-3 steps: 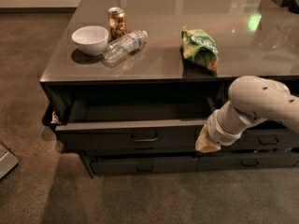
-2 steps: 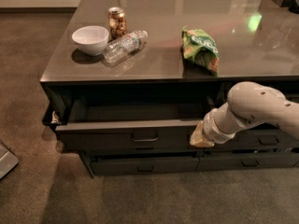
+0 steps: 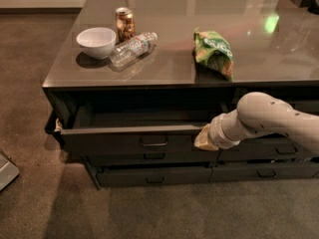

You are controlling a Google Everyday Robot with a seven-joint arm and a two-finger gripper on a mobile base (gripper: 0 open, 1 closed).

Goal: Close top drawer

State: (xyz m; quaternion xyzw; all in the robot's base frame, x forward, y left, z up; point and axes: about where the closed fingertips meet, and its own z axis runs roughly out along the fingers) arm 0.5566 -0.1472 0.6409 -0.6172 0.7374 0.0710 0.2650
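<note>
The top drawer [image 3: 114, 142] is a wide, dark grey drawer in the left stack. It stands pulled out from the cabinet, and its dark inside shows. Its small metal bar handle [image 3: 153, 142] is at the middle of the flat front. My gripper [image 3: 204, 138] is at the right end of the drawer front, level with its top edge and against or just short of it. The pale wrist and forearm [image 3: 259, 121] reach in from the right and cover most of the gripper.
The two lower drawers [image 3: 154, 176] of the left stack are closed, as are the narrower right-stack drawers [image 3: 269, 172]. On the glossy tabletop [image 3: 164, 68] are a white bowl [image 3: 96, 41], a can [image 3: 124, 24], a lying water bottle [image 3: 132, 48] and a green chip bag [image 3: 214, 51]. A grey object [image 3: 6, 171] lies on the carpet at the left.
My gripper and forearm have moved left along the drawer front. The drawer has moved further in.
</note>
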